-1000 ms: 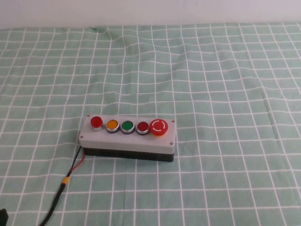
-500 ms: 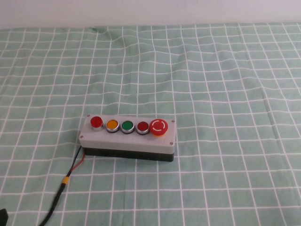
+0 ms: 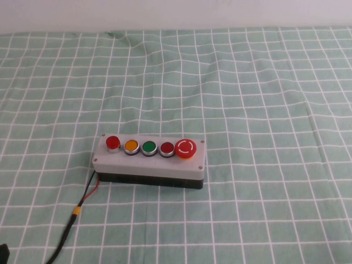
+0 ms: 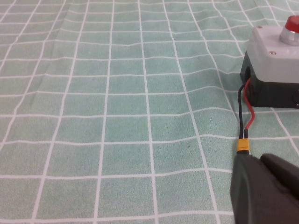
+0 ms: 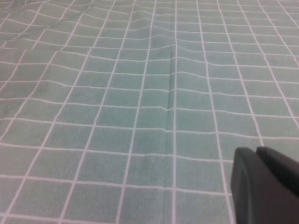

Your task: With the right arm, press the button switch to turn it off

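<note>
The button switch (image 3: 149,160) lies on the green checked cloth, left of centre in the high view. Its light grey top carries a red lamp (image 3: 113,142), orange (image 3: 131,146), green (image 3: 148,147) and red (image 3: 166,147) buttons, and a large red mushroom button (image 3: 185,148). Of my grippers, only the tip of the left one shows in the high view. In the left wrist view my left gripper (image 4: 259,157) is shut and empty, well short of the box's end (image 4: 273,51). In the right wrist view my right gripper (image 5: 256,150) is shut and empty over bare cloth; the switch is out of that view.
A red and black wire pair with a yellow connector (image 3: 77,211) runs from the box's left end toward the near left corner; it also shows in the left wrist view (image 4: 243,145). The cloth (image 3: 264,110) has low wrinkles at the back and right.
</note>
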Available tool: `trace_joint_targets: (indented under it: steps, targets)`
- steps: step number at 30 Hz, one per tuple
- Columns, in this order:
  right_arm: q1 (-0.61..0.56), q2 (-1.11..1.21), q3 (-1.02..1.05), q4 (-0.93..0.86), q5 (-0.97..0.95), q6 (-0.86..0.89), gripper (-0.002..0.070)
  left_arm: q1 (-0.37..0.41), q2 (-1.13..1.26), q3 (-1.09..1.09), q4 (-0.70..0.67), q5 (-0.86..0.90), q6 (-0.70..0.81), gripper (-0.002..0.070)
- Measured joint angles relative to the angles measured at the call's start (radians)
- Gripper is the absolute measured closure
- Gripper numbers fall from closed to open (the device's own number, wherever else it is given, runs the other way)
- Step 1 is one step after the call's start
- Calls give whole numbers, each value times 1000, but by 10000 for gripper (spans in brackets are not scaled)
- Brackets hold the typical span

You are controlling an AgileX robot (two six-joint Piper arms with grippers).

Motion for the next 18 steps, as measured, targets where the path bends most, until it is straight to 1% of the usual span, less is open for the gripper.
trace_joint_targets:
  steps: [18]
  targets:
    - [0, 0, 0, 19, 0, 0, 692, 0, 0, 0, 0, 0, 0, 678]
